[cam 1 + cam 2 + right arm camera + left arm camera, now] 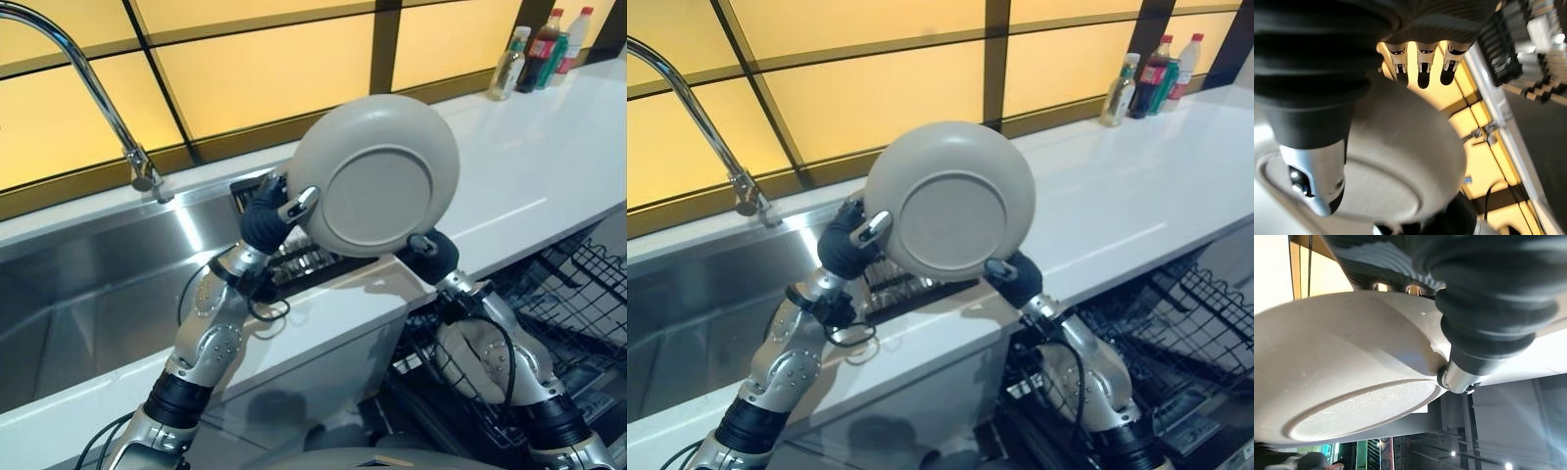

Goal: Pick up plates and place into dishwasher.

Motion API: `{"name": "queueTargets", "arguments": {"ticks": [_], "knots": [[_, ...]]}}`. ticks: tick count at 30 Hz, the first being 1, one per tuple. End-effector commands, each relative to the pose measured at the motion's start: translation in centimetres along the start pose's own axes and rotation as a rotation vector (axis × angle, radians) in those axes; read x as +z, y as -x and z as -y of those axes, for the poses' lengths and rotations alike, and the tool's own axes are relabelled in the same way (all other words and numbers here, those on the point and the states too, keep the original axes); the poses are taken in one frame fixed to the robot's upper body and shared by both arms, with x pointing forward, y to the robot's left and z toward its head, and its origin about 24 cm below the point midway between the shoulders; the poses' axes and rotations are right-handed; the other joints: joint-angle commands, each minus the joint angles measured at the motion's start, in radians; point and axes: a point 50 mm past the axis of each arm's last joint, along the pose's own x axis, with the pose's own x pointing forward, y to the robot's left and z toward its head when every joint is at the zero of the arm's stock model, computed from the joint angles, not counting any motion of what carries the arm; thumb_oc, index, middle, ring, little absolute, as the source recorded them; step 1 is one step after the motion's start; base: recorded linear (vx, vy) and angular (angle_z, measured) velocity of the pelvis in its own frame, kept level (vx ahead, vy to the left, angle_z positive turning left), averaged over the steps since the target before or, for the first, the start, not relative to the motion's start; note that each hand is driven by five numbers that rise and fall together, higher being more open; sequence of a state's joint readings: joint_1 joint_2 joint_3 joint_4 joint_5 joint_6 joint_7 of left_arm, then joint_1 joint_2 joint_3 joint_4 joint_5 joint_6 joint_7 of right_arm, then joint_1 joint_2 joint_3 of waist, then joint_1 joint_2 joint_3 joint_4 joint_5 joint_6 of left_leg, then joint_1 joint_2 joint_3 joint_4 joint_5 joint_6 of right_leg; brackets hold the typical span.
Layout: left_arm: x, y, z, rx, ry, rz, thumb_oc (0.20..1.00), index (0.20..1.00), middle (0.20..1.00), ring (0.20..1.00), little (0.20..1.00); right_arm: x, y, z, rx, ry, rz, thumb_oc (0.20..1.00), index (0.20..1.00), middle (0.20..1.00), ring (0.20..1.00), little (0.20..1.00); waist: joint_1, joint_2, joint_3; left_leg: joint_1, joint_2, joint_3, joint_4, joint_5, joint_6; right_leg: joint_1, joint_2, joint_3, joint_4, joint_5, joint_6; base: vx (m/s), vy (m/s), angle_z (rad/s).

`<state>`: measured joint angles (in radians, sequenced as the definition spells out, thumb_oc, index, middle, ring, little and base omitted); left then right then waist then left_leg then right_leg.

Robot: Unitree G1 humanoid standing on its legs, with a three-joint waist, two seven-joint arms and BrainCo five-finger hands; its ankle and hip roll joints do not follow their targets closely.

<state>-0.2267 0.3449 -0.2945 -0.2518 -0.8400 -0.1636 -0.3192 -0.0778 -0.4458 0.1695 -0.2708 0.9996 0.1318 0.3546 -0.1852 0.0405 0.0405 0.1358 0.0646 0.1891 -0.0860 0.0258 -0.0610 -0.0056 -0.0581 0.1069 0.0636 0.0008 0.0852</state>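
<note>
You have one grey plate (377,176) up in the air, tilted nearly upright with its underside and foot ring facing the head camera, above the front edge of the white worktop (549,166) where it meets the sink (88,294).

Your left robot hand (284,208) clasps the plate's left rim: its thumb lies over the underside and its fingers pass behind the edge.

Your right robot hand (1011,274) reaches open for the lower right rim from below. In its wrist view the thumb (1315,181) is by the plate's underside while the open fingers (1422,66) reach past the far edge.

Behind the plate, a dark slotted dish rack (304,259) sits at the sink's right end, just beside the left wrist. A curved chrome tap (98,93) stands at the sink's back edge, well to the left.

Below the worktop's right part, the dishwasher's black wire rack (578,294) is pulled out. Several bottles (539,49) stand at the worktop's far right corner, against the amber panelled wall (265,69).
</note>
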Motion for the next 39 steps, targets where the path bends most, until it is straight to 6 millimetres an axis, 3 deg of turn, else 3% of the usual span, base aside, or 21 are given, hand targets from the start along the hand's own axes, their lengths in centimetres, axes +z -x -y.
{"name": "queueTargets", "arguments": {"ticks": [1,17,22,23,24,25,26,39], "knots": [[0.7,-0.7,-0.2,-0.004,-0.049,0.051,0.200,0.200,0.200,0.200,0.200,2.6,-2.1,-2.1,0.182,0.008,0.130,1.000,1.000,1.000,1.000,1.000,0.023,-0.044,-0.022,-0.080,-0.052,-0.070,0.113,-0.102,0.083,-0.053,0.005,0.006,0.048,-0.004,0.056,-0.02,-0.008,-0.05],[-1.8,0.4,-1.5,0.092,-0.044,-0.051,0.200,0.200,0.200,0.200,0.200,3.5,-2.6,-3.2,0.270,-0.030,0.212,1.000,1.000,1.000,1.000,1.000,0.025,-0.050,-0.017,-0.082,-0.051,-0.065,0.122,-0.108,0.087,-0.052,0.003,0.010,0.047,-0.002,0.056,0.00,-0.001,-0.02],[-3.6,1.7,-2.1,0.156,-0.144,-0.153,0.200,0.200,0.200,0.200,0.200,3.8,-2.6,-3.4,0.286,-0.036,0.228,1.000,1.000,1.000,1.000,1.000,0.023,-0.052,-0.015,-0.085,-0.050,-0.063,0.131,-0.113,0.088,-0.054,0.001,0.009,0.051,-0.006,0.057,0.00,0.000,0.00],[-3.6,1.8,-2.2,0.161,-0.151,-0.158,0.200,0.200,0.200,0.200,0.200,3.8,-2.6,-3.4,0.285,-0.036,0.228,0.906,0.906,0.906,0.906,0.906,0.023,-0.052,-0.016,-0.085,-0.050,-0.063,0.131,-0.113,0.089,-0.054,0.001,0.009,0.052,-0.007,0.057,0.00,0.000,0.00],[-3.7,1.9,-2.4,0.168,-0.161,-0.164,0.200,0.200,0.200,0.200,0.200,3.8,-2.6,-3.3,0.285,-0.036,0.228,0.906,0.906,0.906,0.906,0.906,0.023,-0.053,-0.016,-0.086,-0.050,-0.062,0.132,-0.114,0.089,-0.054,0.001,0.009,0.052,-0.007,0.057,0.00,0.000,0.00],[-3.9,2.3,-2.6,0.179,-0.177,-0.172,0.200,0.200,0.200,0.200,0.200,3.9,-2.5,-3.2,0.285,-0.037,0.230,0.338,0.338,0.338,0.338,0.338,0.024,-0.054,-0.016,-0.087,-0.050,-0.061,0.135,-0.114,0.089,-0.055,0.001,0.010,0.053,-0.007,0.056,0.00,0.000,0.00],[-3.9,2.4,-2.7,0.183,-0.185,-0.174,0.200,0.200,0.200,0.200,0.200,3.9,-2.4,-3.2,0.286,-0.038,0.231,0.200,0.200,0.200,0.200,0.200,0.024,-0.055,-0.015,-0.088,-0.050,-0.061,0.136,-0.114,0.089,-0.055,0.001,0.011,0.054,-0.008,0.056,0.00,0.000,0.00],[-4.0,1.9,-2.1,0.146,-0.227,-0.160,0.200,0.200,0.200,0.200,0.200,3.3,-2.0,-2.8,0.254,-0.021,0.177,0.200,0.200,0.200,0.200,0.200,0.014,-0.061,0.001,-0.089,-0.048,-0.060,0.147,-0.120,0.090,-0.059,0.000,0.016,0.064,-0.008,0.059,0.00,0.000,0.00]]}}
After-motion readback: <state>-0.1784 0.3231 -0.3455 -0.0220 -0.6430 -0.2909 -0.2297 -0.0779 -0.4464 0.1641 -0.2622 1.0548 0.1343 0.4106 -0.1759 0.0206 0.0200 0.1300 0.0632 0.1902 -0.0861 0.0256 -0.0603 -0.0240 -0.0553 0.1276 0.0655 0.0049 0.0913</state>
